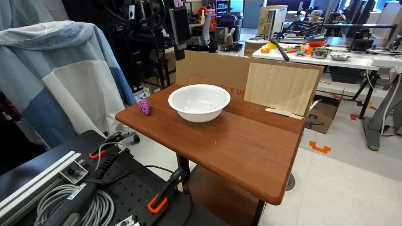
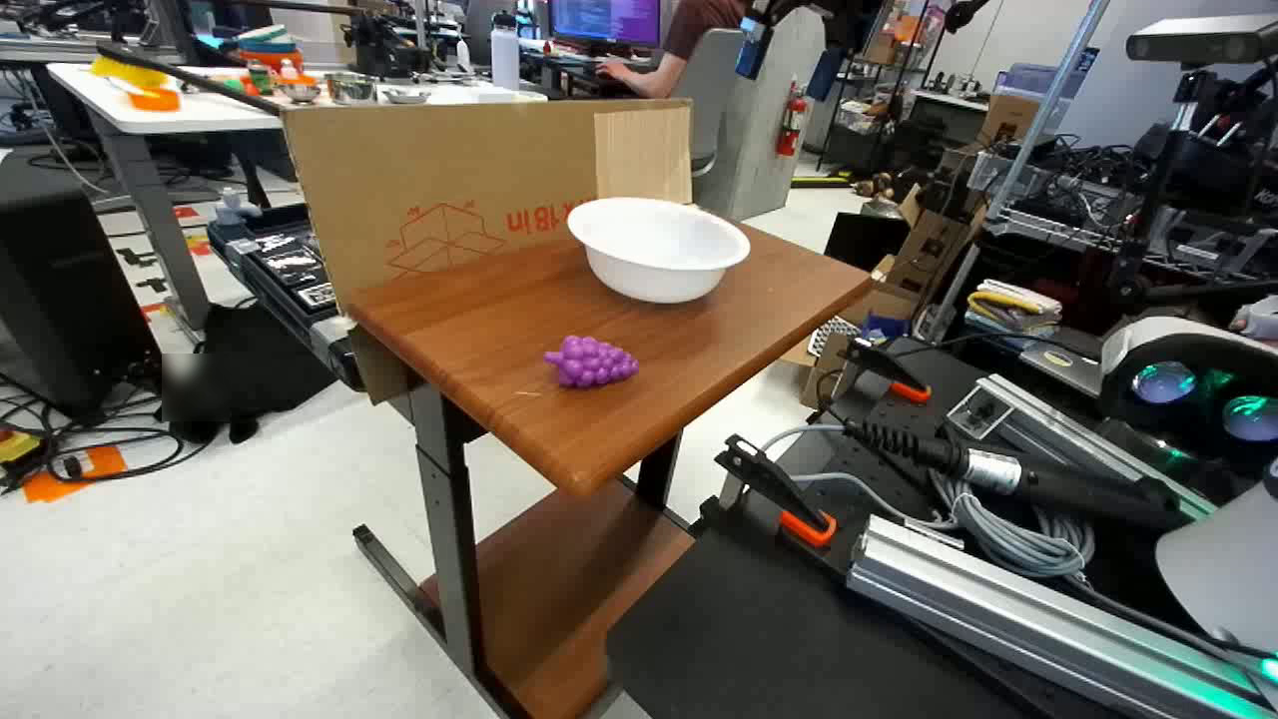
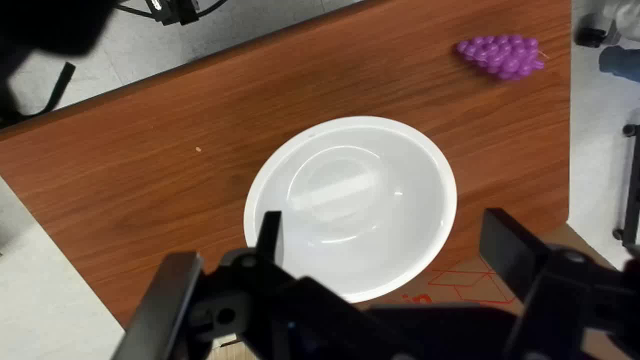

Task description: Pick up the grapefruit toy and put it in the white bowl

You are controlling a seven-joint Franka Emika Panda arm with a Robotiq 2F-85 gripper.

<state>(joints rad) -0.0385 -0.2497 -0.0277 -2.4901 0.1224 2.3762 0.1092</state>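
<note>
The grapefruit toy is a small purple, knobbly, grape-like cluster (image 1: 144, 107) lying near a table corner in both exterior views (image 2: 591, 361). In the wrist view, the toy (image 3: 502, 56) is at the upper right. The white bowl (image 1: 201, 116) stands upright on the brown table in both exterior views (image 2: 659, 275). In the wrist view, the bowl (image 3: 420, 210) fills the middle and is empty. My gripper (image 3: 382, 219) is open and empty, above and apart from the bowl, with one finger overlapping its rim in the picture. In both exterior views only its dark lower part shows at the top.
The brown table (image 1: 245, 147) has a cardboard sheet (image 2: 449, 180) standing along one edge. A pale wood panel (image 1: 279, 88) leans against it. A black bench (image 2: 779, 619) with orange-tipped clamps and coiled cable stands at the opposite side. A cloth-covered chair (image 1: 78, 72) is near the toy's corner.
</note>
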